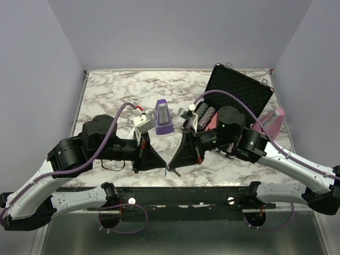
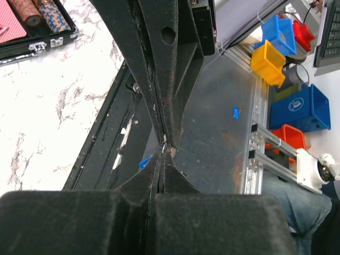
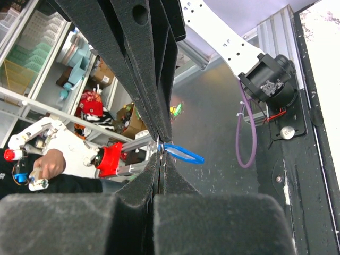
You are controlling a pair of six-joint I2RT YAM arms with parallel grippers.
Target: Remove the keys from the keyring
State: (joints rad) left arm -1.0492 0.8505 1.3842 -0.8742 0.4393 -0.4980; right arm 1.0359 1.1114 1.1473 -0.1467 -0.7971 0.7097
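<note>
— What surface is seen?
— A marble table [image 1: 106, 90], walled in by lilac panels [image 1: 186, 32]; a black case [image 1: 239, 87] is propped open at the back.
— And the grippers?
— The left gripper [image 1: 166, 166] and right gripper [image 1: 176, 163] are pinched shut, tip to tip, over the near edge. The keys [image 1: 172, 171] and a blue loop [image 3: 183, 154] are caught there; by which cannot be told
</note>
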